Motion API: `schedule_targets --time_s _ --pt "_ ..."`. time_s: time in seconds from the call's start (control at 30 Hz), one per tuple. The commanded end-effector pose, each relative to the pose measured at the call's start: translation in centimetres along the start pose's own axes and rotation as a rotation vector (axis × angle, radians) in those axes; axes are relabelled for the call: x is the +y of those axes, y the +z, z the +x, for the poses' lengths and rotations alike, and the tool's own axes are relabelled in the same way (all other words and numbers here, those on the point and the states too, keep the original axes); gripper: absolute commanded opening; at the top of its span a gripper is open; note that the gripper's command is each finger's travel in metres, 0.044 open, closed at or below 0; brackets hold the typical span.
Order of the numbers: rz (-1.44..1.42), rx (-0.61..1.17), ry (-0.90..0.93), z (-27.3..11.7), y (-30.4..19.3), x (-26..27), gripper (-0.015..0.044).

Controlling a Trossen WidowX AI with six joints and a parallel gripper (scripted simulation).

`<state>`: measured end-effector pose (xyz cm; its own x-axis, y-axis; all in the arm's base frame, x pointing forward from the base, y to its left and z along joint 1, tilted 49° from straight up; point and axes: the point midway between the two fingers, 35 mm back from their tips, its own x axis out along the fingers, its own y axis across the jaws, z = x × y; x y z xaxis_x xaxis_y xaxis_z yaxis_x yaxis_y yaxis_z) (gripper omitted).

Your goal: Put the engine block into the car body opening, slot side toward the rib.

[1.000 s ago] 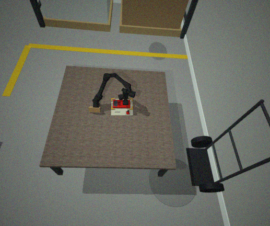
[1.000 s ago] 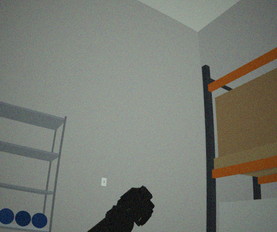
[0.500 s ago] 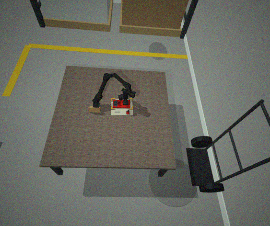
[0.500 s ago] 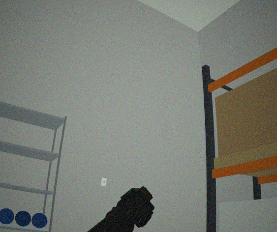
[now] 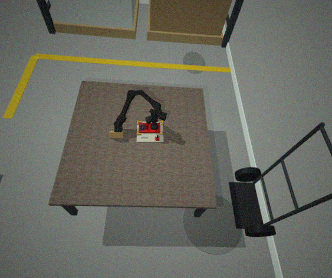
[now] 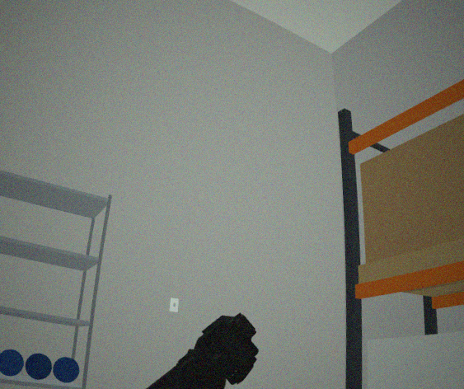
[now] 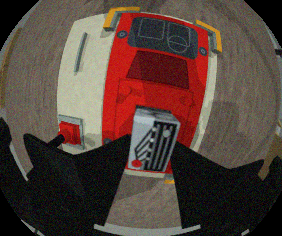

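The red car body [image 5: 147, 131] [image 7: 112, 85] lies in a cream fixture [image 5: 146, 139] [image 7: 84, 65] on the table, with its dark windscreen and dashboard end at the top of the wrist view. My gripper [image 5: 154, 128] [image 7: 153, 145] is shut on the grey engine block, over the near part of the body. The block [image 7: 154, 142] shows a face with black and white stripes and a red dot, and leans slightly in the wrist view. It covers the opening. The rib, the slot side and the block's depth cannot be told. The exterior view shows the dark arm, but not the car or fixture.
A red switch-like part [image 5: 157, 139] [image 7: 70, 134] with a black lever stands on the cream fixture, close to one finger. Yellow corner brackets [image 7: 212, 36] stand at the fixture's corners. The arm's base sits on a wooden block [image 5: 115, 135] left of the fixture on the brown table [image 5: 130, 173].
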<state>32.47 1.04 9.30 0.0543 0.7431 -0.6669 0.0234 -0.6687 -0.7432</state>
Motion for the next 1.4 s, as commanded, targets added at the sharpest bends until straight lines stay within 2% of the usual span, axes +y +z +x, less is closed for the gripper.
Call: schedule_targets --time_s 0.0,1.07,1.37 --pt "0.006 0.0 -0.004 0.18 0.08 -0.01 0.0159" --pt "0.005 0.0 -0.004 0.97 0.07 -0.01 0.0159" --pt "0.0 0.0 0.0 0.82 -0.01 -0.01 0.0396"
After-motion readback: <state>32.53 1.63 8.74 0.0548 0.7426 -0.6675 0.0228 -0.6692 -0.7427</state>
